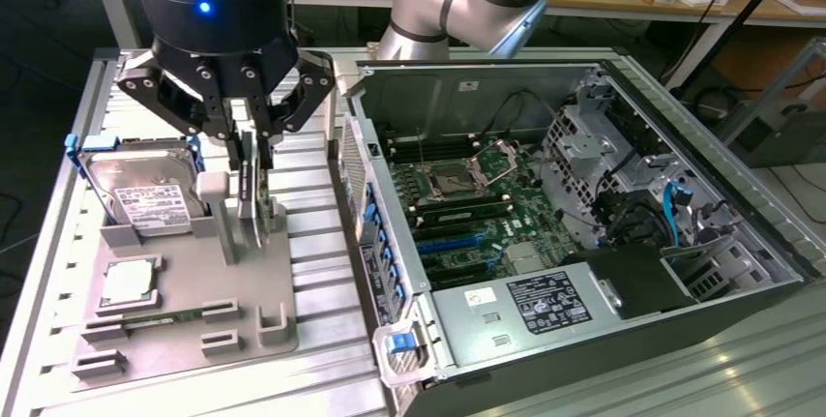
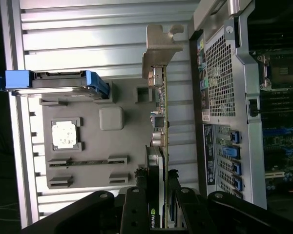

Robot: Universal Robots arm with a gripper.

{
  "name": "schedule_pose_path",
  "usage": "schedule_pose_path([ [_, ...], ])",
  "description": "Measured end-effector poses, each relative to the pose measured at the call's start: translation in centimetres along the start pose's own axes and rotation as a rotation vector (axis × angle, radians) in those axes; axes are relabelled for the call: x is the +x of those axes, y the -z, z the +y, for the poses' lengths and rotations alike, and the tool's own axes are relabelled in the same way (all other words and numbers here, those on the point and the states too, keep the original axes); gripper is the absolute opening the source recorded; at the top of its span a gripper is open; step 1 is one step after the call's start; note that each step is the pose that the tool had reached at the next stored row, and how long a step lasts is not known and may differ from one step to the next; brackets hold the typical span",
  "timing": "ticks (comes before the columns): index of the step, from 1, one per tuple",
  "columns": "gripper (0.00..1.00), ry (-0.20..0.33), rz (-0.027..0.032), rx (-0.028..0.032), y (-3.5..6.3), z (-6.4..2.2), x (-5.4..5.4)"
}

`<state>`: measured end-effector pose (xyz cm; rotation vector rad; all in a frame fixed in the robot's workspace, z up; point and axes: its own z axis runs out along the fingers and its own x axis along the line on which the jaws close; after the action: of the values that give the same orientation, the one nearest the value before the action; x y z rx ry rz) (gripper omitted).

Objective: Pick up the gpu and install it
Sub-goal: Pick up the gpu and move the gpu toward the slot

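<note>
Black claw (image 2: 156, 175) linkage looms closest, its two fingers drawn in against either face of the gpu (image 2: 161, 126), a thin flat card with a dark green circuit board and a long silver metal bracket (image 2: 162, 46) at the end farthest from the grip. I'd call that a clamp on the card, since no gap shows between fingers and board. The card stands on edge directly beneath the claw, in the upright slot of a flat grey plastic fixture tray (image 1: 193, 272); whether it sits fully down or just clear of the slot, I cannot tell. To do this pick well, I reckon the pull must run straight along the card's own plane, with the grip level and firm on the stiff body of the board. Any twist would likely bind it in the slot or snag the bracket on its post. On the tray, beside the claw on the side away from the computer, a boxy silver hard drive (image 1: 145, 194) with a white label is propped in a cradle between blue rails. Farther out lie a square silver processor chip (image 1: 130, 283) in its recess and a narrow green memory stick (image 1: 162, 320) in a groove. On the claw's other side, the open grey metal computer tower (image 1: 465, 98) holds a green motherboard (image 1: 478, 204), blue expansion slots (image 1: 452, 243) and a labelled power supply (image 1: 543, 306).
</note>
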<state>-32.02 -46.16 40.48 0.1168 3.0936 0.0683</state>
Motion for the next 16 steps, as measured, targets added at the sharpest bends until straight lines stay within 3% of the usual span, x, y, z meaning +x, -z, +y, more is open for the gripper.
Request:
schedule_pose_path([
  [16, 0.27, 0.000, 0.0000, 0.0000, 1.47, 0.07, -0.1],
])
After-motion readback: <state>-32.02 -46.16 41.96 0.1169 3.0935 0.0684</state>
